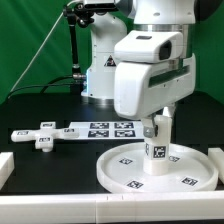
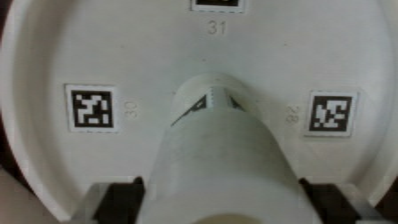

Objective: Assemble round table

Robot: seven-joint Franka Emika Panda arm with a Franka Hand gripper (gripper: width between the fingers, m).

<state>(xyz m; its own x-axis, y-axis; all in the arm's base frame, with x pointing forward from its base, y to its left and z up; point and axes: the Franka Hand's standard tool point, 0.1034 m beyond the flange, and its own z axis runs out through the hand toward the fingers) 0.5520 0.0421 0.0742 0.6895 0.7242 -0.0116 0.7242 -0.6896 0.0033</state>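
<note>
Item one, the claw [image 1: 158, 128]: you have it pointing straight down, closed narrowly on the leg [image 1: 157, 152], a short thick white cylinder with a black-and-white tag on the side below the grip. In the wrist view the two dark fingers [image 2: 121, 196] sit tight against opposite sides of the leg [image 2: 214, 150], with no gap showing. Item two, the round disc [image 1: 115, 168]: it lies flat on the dark counter [image 1: 40, 110] directly beneath the claw, rim upward. The leg stands upright at about the disc's middle, and its lower end appears to meet the disc's floor. The wrist view shows the disc [image 2: 107, 50] carrying one square tag on either side of the leg. Item three, the cross-bar foot [image 1: 38, 135]: it lies flat on the counter, well apart from the claw toward the exterior view's left. Item four, the marker board [image 1: 105, 128]: it lies flat on the counter between the foot and the claw, just beside the disc's rim.
</note>
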